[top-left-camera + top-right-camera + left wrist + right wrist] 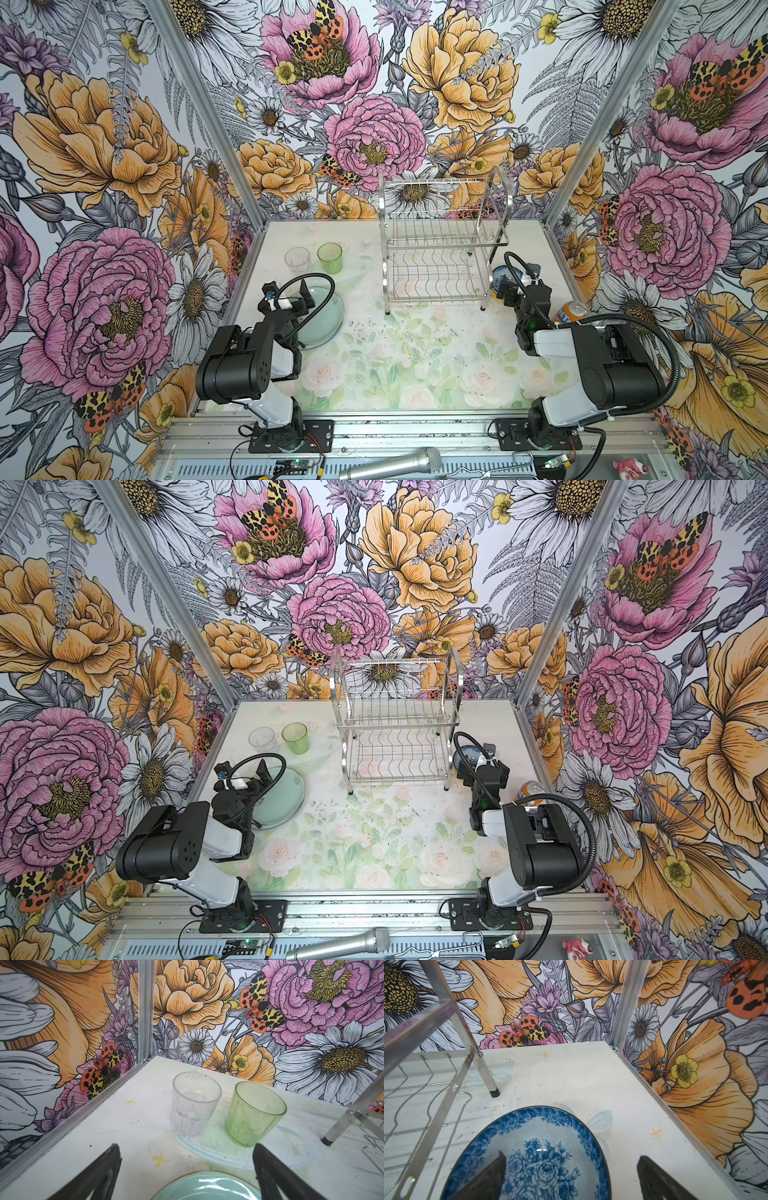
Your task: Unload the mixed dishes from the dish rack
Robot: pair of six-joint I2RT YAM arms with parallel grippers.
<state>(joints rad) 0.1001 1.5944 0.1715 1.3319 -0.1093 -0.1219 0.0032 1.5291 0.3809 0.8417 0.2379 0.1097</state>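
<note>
The dish rack stands with nothing on either shelf at the back of the table. Left of it, a clear glass and a green tumbler stand upright side by side. A pale green plate lies flat in front of them. My left gripper hovers open over the plate's far edge, holding nothing. A blue-and-white bowl sits right of the rack. My right gripper is open above it, one finger over the bowl, the other outside its rim.
An orange soda can stands by the right wall, close to the right arm. One leg of the rack stands just beyond the bowl. Flowered walls close in the table on three sides. A microphone lies on the front rail.
</note>
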